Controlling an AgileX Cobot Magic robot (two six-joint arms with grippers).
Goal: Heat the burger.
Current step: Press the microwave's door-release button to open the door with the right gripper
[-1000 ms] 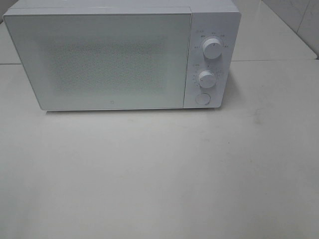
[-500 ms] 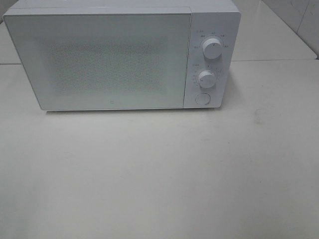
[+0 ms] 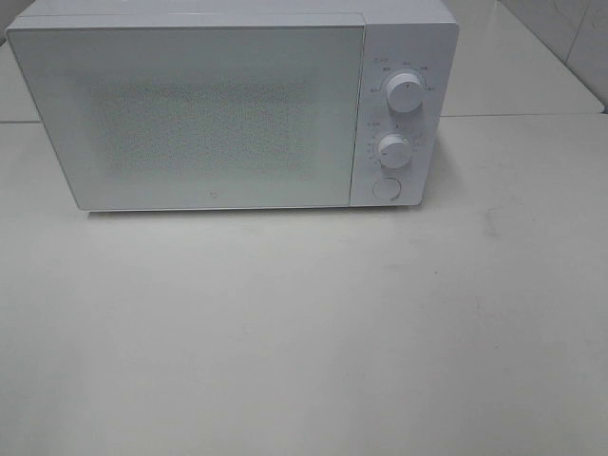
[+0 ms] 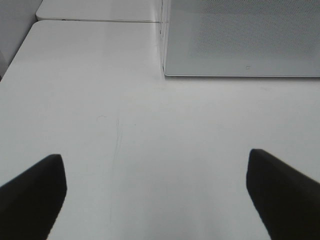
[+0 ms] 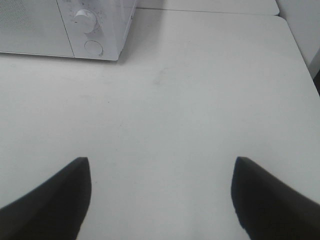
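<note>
Microwave (image 3: pixel 218 104): door shut, nothing moved on your table (image 3: pixel 304 332) since a second ago. Your left gripper (image 4: pixel 154 157) and right gripper (image 5: pixel 160 161): jaws spread wide, both empty. Your burger: whereabouts cannot be told.

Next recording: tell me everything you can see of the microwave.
The microwave is a white, boxy countertop unit that stands upright and square at the back of the pale table, facing forward. Its wide door is shut; the panel has a fine dotted mesh, and the inside cannot be made out. The control strip on the right carries an upper knob, a lower knob and a round button below them, with small markings too fine to read. Only the table touches it.
</note>
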